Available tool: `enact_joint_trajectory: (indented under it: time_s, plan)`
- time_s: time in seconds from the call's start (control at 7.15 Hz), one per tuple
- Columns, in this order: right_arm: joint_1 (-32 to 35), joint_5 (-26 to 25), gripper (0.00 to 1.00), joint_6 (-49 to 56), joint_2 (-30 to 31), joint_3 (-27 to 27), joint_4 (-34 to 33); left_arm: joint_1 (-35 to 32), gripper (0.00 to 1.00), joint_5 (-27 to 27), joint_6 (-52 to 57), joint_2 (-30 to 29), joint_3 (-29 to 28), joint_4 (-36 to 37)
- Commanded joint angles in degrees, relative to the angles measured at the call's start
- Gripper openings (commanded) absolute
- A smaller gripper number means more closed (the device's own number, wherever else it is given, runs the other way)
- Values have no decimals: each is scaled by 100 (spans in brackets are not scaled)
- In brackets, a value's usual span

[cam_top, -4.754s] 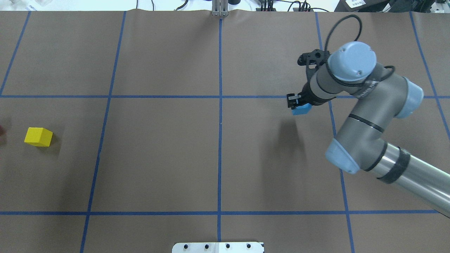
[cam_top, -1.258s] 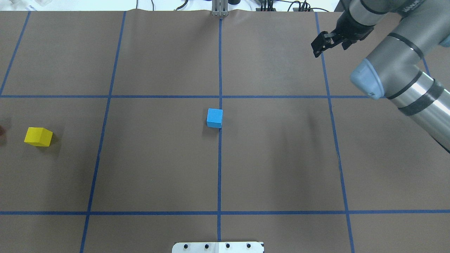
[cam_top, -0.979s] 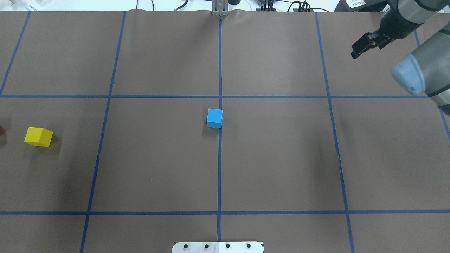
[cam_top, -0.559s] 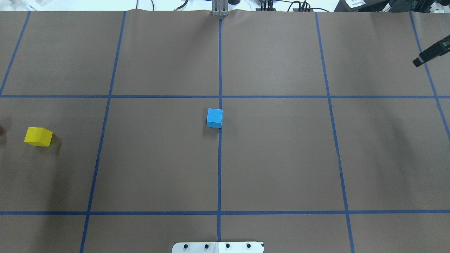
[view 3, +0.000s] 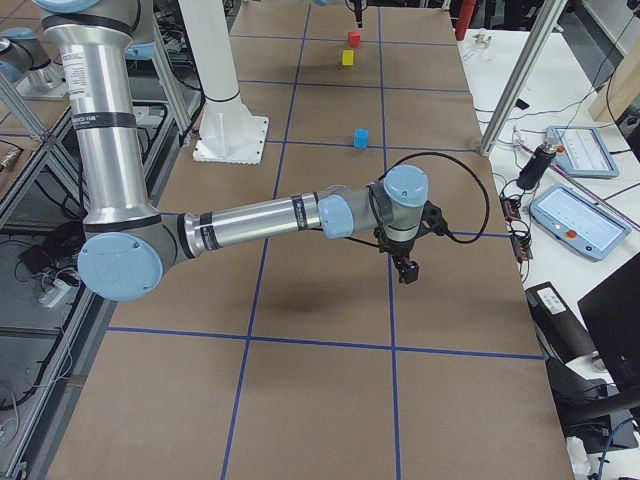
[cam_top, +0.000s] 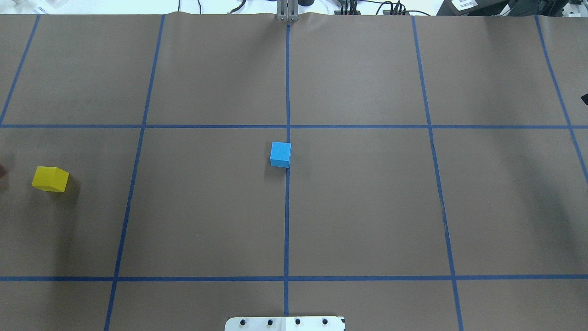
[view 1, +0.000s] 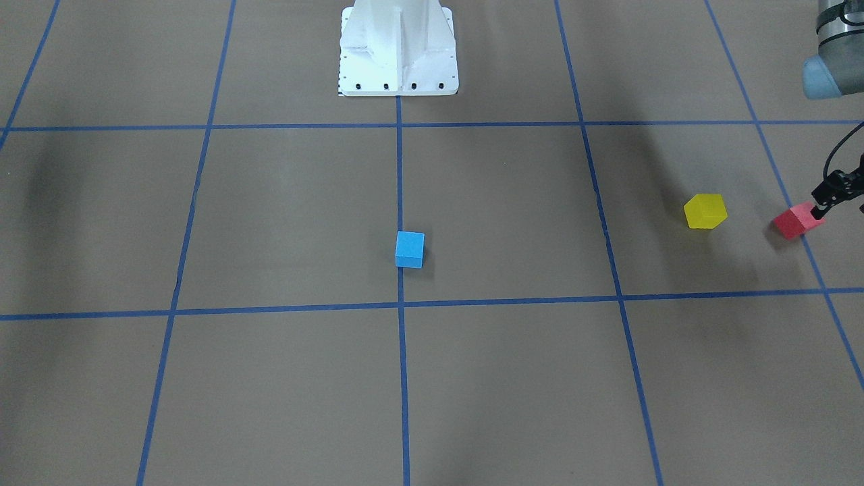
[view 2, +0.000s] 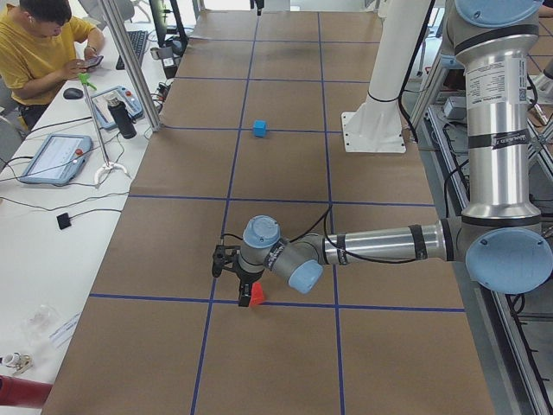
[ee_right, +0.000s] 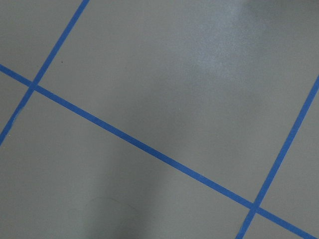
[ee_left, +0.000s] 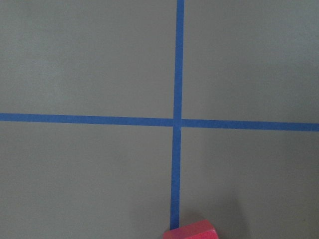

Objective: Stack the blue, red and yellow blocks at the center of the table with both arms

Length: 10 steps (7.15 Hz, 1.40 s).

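The blue block (cam_top: pixel 280 154) rests alone at the table's (cam_top: pixel 367 207) center, also seen from the front (view 1: pixel 410 249). The yellow block (cam_top: pixel 50 179) lies far to the robot's left. Just beyond it lies the red block (view 1: pixel 795 221), with my left gripper (view 1: pixel 819 212) reaching down at its outer end. The fingers are open, not closed on it. In the left wrist view only the red block's (ee_left: pixel 191 231) top edge shows, without fingers. My right gripper (view 3: pixel 407 272) hangs above bare table on the robot's right, a mere sliver (cam_top: pixel 585 98) overhead, its fingers open.
The white pedestal base (view 1: pixel 398 67) stands at the robot's side of the table. A seated person (view 2: pixel 39 47) and tablets (view 2: pixel 54 158) are at a side desk beyond the far edge. Metal frame posts (view 2: pixel 130 60) rise along that edge.
The right arm set the blue block down at the center, then withdrew rightward until almost out of the overhead view. The yellow block stayed put.
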State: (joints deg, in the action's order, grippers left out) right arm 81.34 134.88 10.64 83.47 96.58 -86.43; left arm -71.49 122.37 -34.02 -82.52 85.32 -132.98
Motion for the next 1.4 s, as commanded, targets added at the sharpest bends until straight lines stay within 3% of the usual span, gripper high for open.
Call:
enact_joint_trajectory:
  time_s: [0.0,0.28,0.84,0.98,1.12,1.26]
  plan:
    - [5,-23,100,8,21,-16,21,127,100,-64,-165,8,-147,-61]
    - [5,-32,100,8,29,-16,30,258,100,-65,-270,17,-480,-499]
    - [66,-49,100,-54,302,-60,30,531,100,-73,-772,-9,-551,-642]
    - [75,-76,100,-36,311,-60,30,557,96,-73,-772,-9,-569,-650]
    - [75,-93,100,-45,311,-60,82,636,81,-82,-738,-9,-630,-659]
    - [75,-93,100,-45,311,-60,91,758,75,-91,-711,-18,-674,-668]
